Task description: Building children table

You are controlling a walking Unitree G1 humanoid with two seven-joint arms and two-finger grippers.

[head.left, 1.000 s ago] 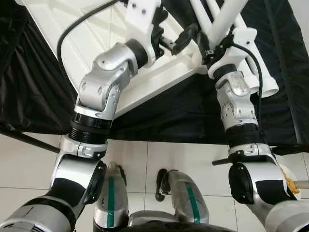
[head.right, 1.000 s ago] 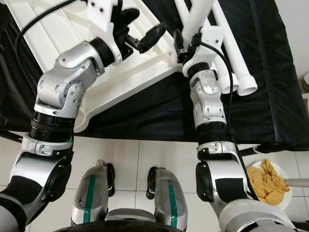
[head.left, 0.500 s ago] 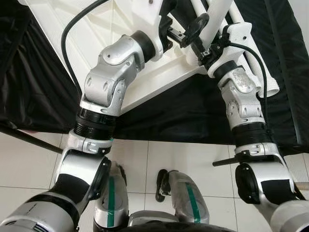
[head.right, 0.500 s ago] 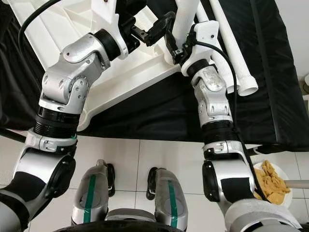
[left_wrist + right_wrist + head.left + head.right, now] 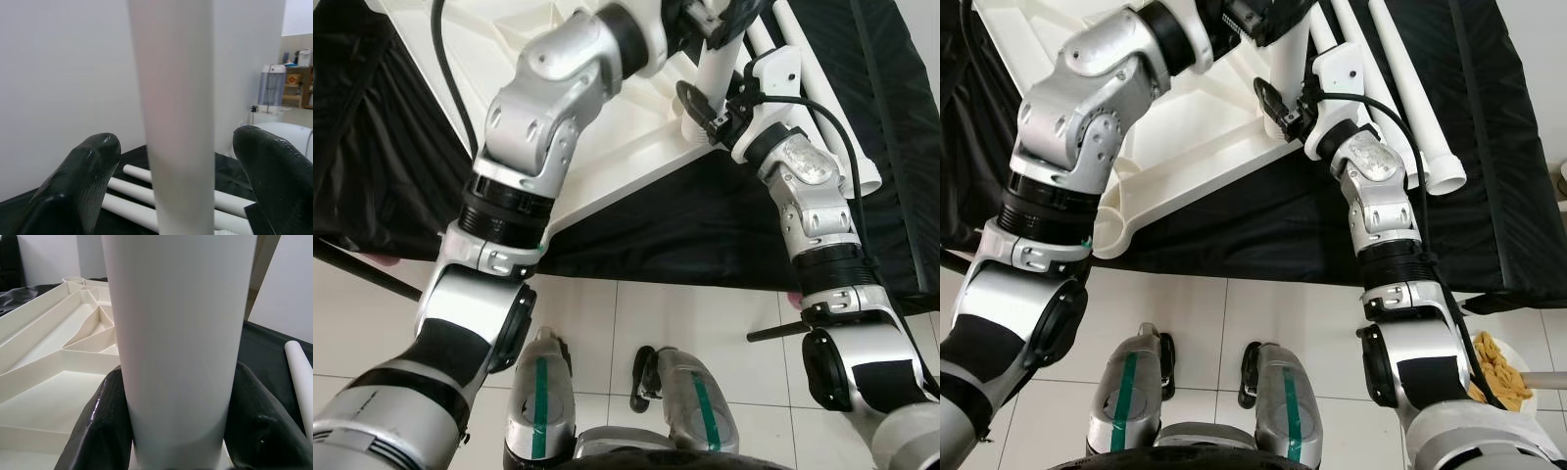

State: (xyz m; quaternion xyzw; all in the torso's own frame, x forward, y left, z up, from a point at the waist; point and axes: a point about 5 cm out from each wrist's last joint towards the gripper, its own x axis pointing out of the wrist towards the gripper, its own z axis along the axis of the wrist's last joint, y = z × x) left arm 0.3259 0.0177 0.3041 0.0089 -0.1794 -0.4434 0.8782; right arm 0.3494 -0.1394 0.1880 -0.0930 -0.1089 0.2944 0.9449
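Right end effector (image 5: 176,431) is clamped on the white table leg (image 5: 178,333) low down, near its base, w/ both black fingers (image 5: 100,426) pressed against the tube on opposite sides. Left end effector (image 5: 176,176) is set higher on the same leg; its fingers (image 5: 78,181) are spread either side of the tube w/ a gap visible, so nothing is gripped by it yet.

The leg is held upright at the near corner of the upturned tabletop (image 5: 626,147), which lies ribbed underside up on the black-covered counter (image 5: 1263,225). That orientation is prob. chosen so the corner sockets face up; one round socket (image 5: 1108,228) is seen open at another corner near the edge. The low grip is judged to steady the leg's foot over its socket, while the upper end effector is placed to brace the top & keep the tube plumb as it is pushed in. Whether the leg is already seated cannot be told; the joint is hidden by the wrist.

Spare legs (image 5: 1410,108) are laid side by side on the cloth, just beyond the right arm, within reach for the remaining corners.

A crumpled yellowish cloth in a round white dish is seen on the tiled floor (image 5: 1214,323).
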